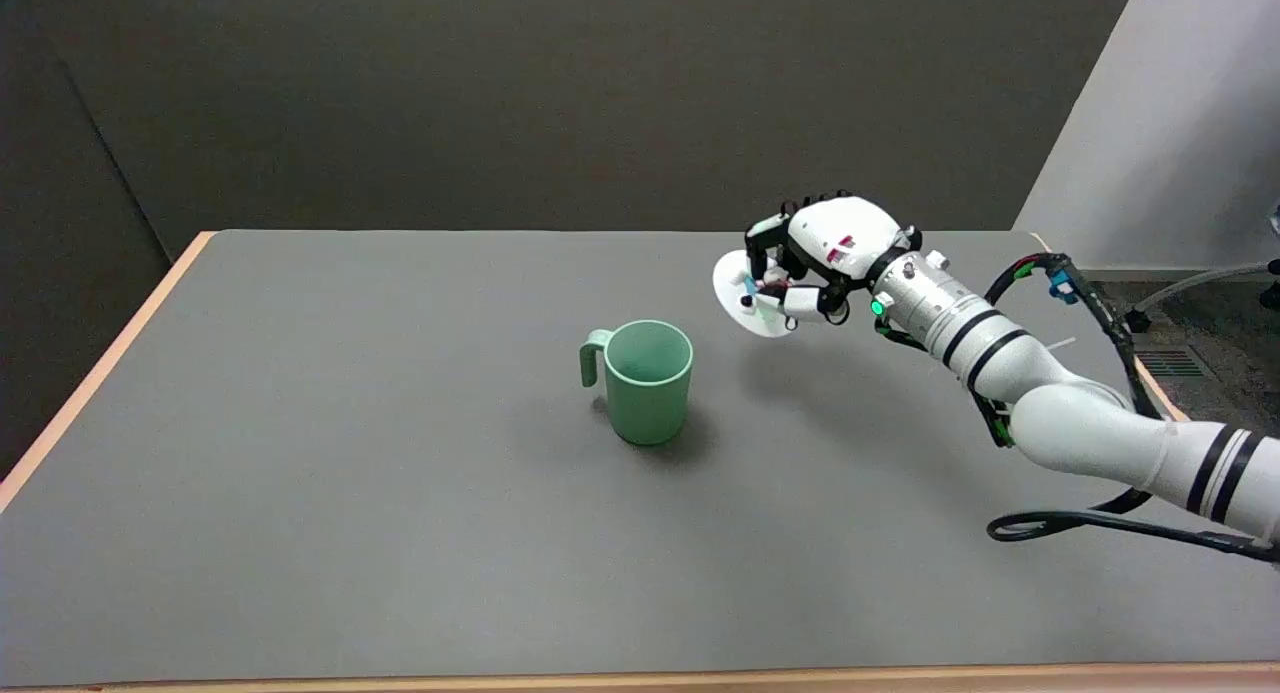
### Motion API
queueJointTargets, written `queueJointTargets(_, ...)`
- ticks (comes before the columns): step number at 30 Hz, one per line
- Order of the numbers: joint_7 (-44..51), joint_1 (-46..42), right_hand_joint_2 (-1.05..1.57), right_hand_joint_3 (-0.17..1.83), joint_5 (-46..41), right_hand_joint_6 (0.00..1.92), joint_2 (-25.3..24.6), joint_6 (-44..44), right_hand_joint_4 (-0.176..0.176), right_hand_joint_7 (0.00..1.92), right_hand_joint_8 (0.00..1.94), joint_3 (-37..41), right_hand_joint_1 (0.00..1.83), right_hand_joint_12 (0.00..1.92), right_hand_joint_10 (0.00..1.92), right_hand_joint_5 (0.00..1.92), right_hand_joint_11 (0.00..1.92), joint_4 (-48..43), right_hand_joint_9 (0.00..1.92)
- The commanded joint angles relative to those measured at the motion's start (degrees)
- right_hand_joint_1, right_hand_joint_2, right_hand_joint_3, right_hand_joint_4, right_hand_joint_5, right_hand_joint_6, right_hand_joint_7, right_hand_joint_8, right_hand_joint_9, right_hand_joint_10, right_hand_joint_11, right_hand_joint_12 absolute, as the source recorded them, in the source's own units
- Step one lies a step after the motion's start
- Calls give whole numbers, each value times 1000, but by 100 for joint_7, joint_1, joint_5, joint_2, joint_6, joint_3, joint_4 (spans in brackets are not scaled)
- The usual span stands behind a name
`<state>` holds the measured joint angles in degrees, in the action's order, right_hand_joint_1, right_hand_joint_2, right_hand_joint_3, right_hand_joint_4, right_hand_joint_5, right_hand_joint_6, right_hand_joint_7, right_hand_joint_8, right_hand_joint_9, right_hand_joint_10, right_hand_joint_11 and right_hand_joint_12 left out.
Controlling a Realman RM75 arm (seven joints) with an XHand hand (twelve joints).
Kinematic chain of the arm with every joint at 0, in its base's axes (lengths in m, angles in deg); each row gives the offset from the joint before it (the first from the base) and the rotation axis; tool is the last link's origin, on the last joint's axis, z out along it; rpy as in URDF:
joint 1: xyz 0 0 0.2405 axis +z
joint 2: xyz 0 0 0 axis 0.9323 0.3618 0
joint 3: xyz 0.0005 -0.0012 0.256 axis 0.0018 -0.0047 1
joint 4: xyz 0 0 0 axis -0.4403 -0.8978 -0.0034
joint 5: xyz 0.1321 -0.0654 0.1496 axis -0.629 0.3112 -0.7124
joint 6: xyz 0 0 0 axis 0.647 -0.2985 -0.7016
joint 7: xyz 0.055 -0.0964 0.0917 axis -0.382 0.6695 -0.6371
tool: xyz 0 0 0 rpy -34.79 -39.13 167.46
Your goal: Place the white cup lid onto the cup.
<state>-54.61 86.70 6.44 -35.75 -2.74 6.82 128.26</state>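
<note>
Grey table [300, 533] with wood edging, dark wall [500, 93] behind.

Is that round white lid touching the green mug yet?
Apart. The head view shows grey table between the round white lid, held by the right hand, and the green mug.

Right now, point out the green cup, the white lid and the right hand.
green cup [648, 393]: head view, on its outer wall.
white lid [733, 288]: head view, on its bare left part.
right hand [815, 258]: head view, on its white back; it holds the lid.
</note>
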Motion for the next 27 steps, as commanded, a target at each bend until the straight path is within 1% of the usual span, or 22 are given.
queueJointTargets(1,6,188,1082,248,87,1272,363,-596,176,1105,502,158,941,1090,480,805,920,1036,1140)
queueJointTargets(9,-6,226,1083,248,122,1272,363,-673,176,1104,503,124,940,1093,477,805,923,1522,1139)
queueJointTargets(13,-19,331,1082,248,215,1272,381,-1173,176,1104,502,161,940,1101,478,805,922,1747,1142)
queueJointTargets(17,-19,402,1082,249,225,1272,427,-1218,176,1104,501,90,941,1087,478,805,927,1851,1142)
queueJointTargets(23,13,602,1082,250,246,1273,426,-1229,176,1105,502,-195,940,1069,475,804,932,1959,1139)
queueJointTargets(27,8,984,1082,251,590,1274,409,-1231,176,1105,502,-692,940,1061,473,804,935,1977,1137)
